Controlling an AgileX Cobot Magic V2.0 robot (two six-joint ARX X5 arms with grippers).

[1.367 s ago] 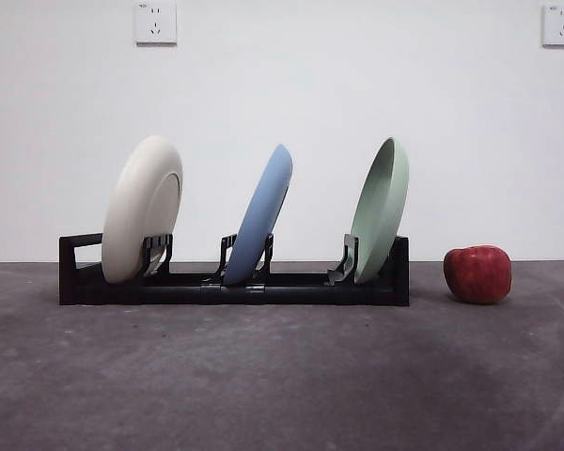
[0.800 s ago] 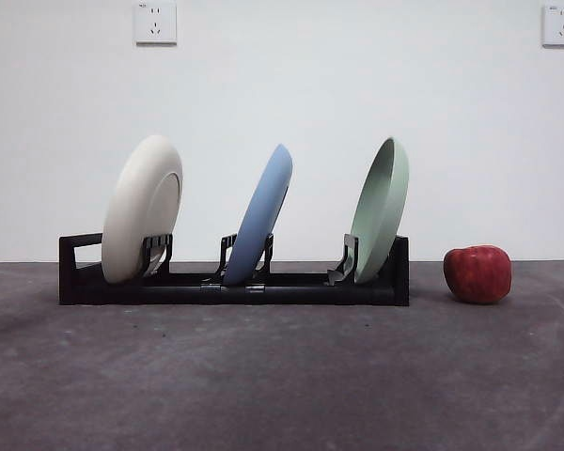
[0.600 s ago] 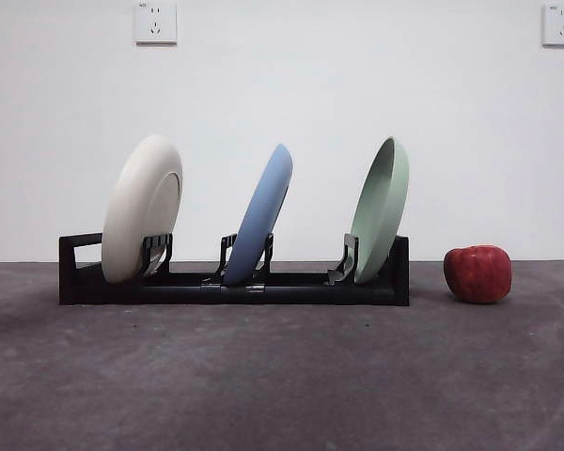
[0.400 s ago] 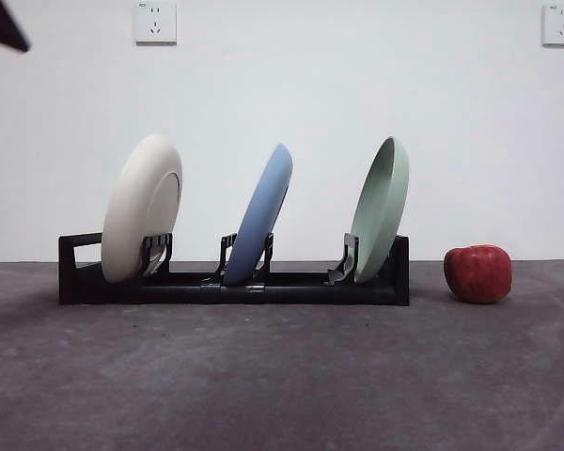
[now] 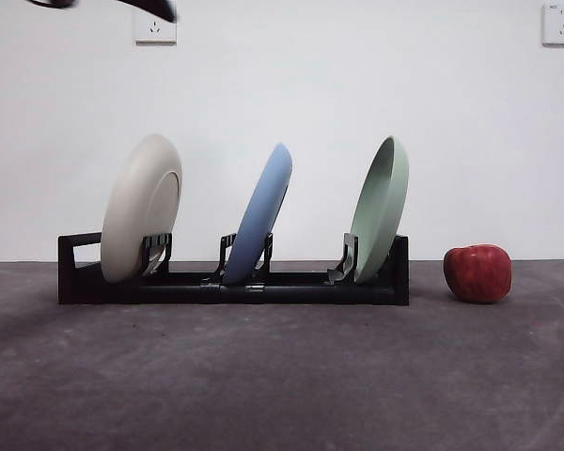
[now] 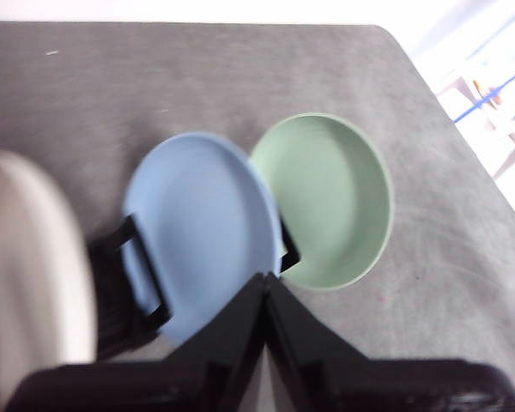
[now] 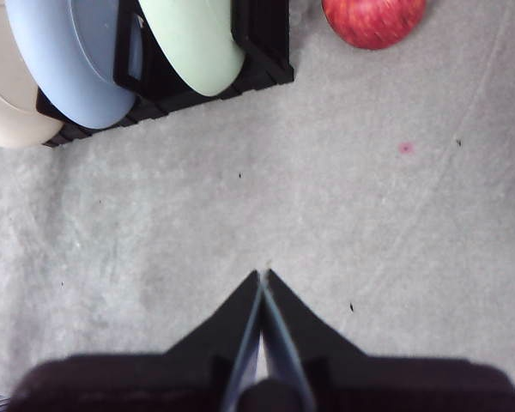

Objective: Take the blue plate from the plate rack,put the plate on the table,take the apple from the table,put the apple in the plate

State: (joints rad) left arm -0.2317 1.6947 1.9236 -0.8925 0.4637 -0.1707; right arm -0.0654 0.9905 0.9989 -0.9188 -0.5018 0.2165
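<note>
The blue plate stands on edge in the middle slot of the plate rack, leaning so its top tips toward the apple's side, its lower edge tucked between a pair of upright black prongs. On one side of it a cream plate leans in the end slot; on the other a pale-green plate leans in the far slot, its hollow face turned toward the blue one. All three tilt the same way and none touches its neighbour in the front view.

The rack sits on the table, a rough mottled grey surface. Past the rack's green-plate end, apart from it, the apple rests on the table on its own.

The left gripper hangs above the rack, looking down on the plates: the blue plate lies just beyond its tips, with the green plate beside it and the cream plate at the edge, blurred. Its two black jaws are pressed together to a point, holding nothing. In the front view a dark, blurred piece of arm shows at the top edge, high above the cream plate.

The right gripper hovers over bare table, well clear of the rack and of the apple, its jaws likewise closed tip to tip on nothing.

Two white wall sockets sit high on the pale wall behind.
</note>
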